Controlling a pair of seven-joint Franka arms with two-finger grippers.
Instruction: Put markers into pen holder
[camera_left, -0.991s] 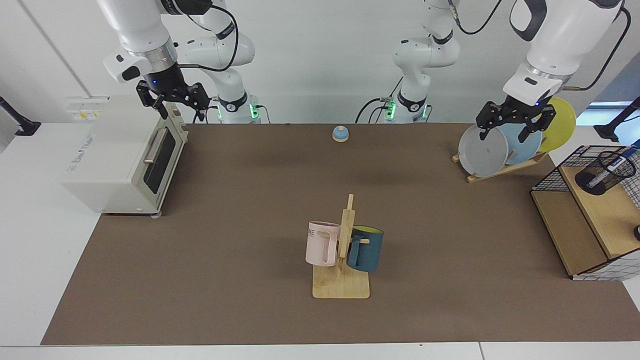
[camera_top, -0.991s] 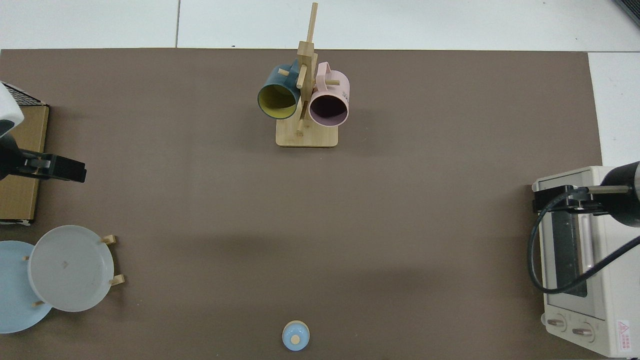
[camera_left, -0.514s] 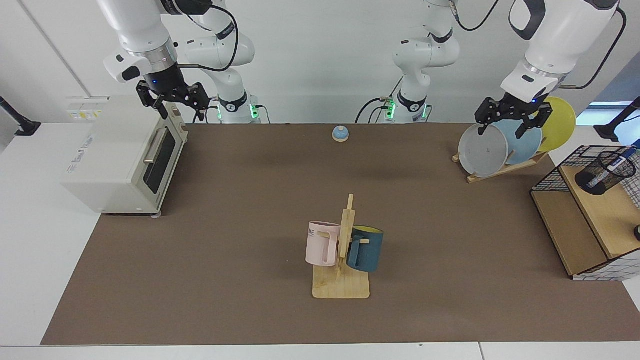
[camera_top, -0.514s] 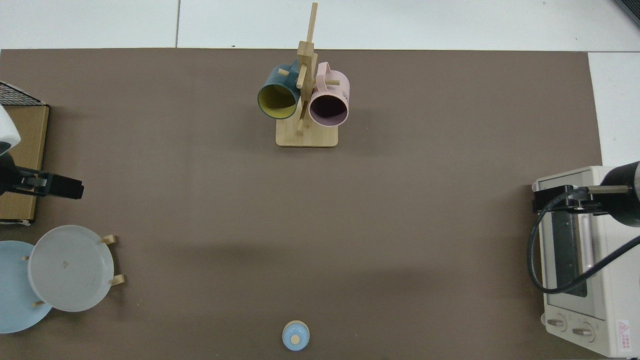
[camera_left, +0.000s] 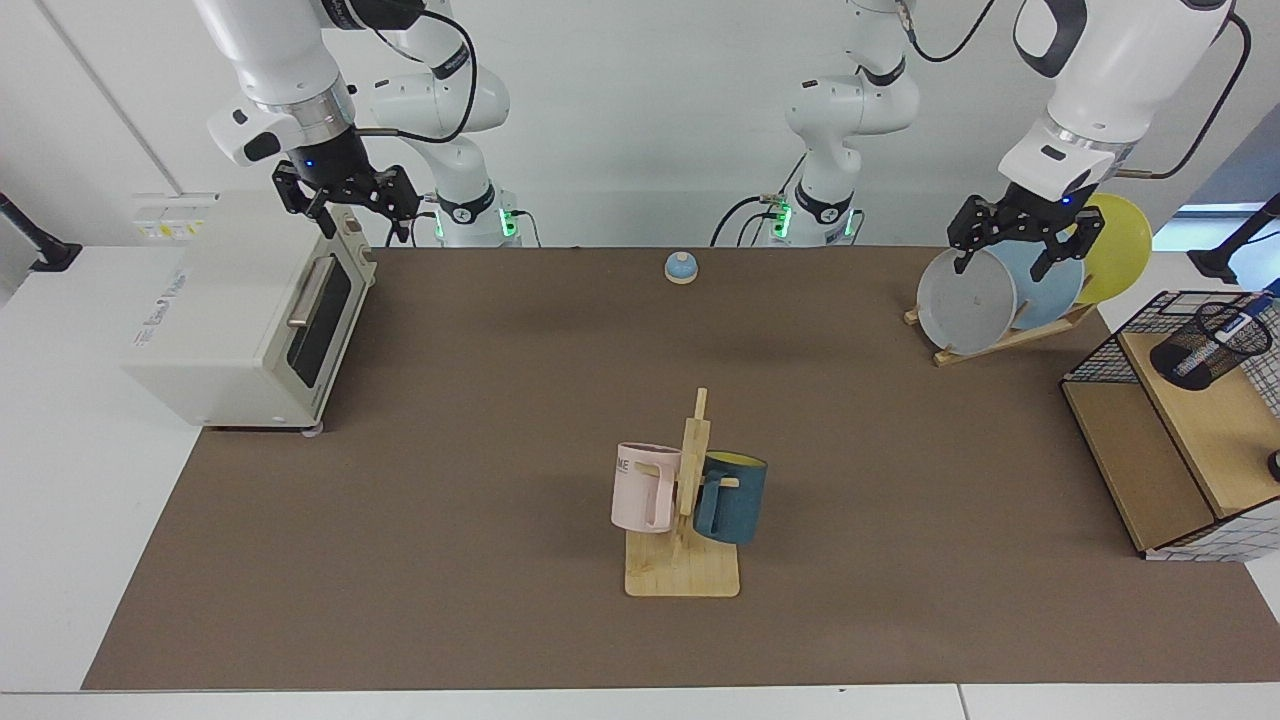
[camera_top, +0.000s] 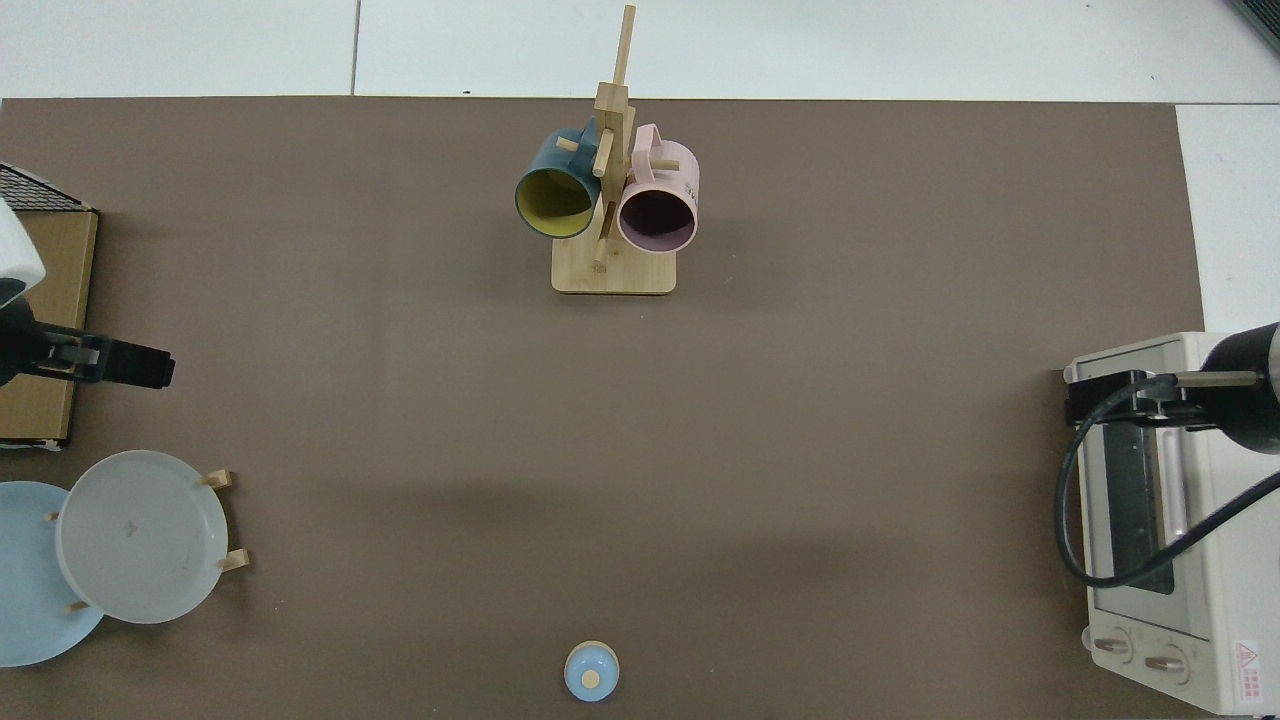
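The marker (camera_left: 1243, 320), white with a blue cap, leans inside the black mesh pen holder (camera_left: 1198, 352), which stands on the wooden shelf at the far right of the facing view. My left gripper (camera_left: 1002, 262) hangs open and holds nothing, up in front of the plate rack and well to the left of the pen holder. In the top view the left gripper (camera_top: 135, 366) pokes in at the left edge. My right gripper (camera_left: 362, 226) waits open above the toaster oven's top corner; in the top view the right gripper (camera_top: 1105, 396) shows at the right edge. Neither pen holder nor marker shows in the top view.
A black wire-grid basket (camera_left: 1100, 352) with wooden shelves holds the pen holder. A plate rack (camera_left: 968, 300) with grey, blue and yellow plates stands behind it. A mug tree (camera_left: 684, 500) with a pink and a teal mug is mid-table, a blue bell (camera_left: 680, 267) at the back, a toaster oven (camera_left: 250, 315) at the left.
My left gripper has kept its height and barely moved. The marker stays in the pen holder. The right arm has not moved.
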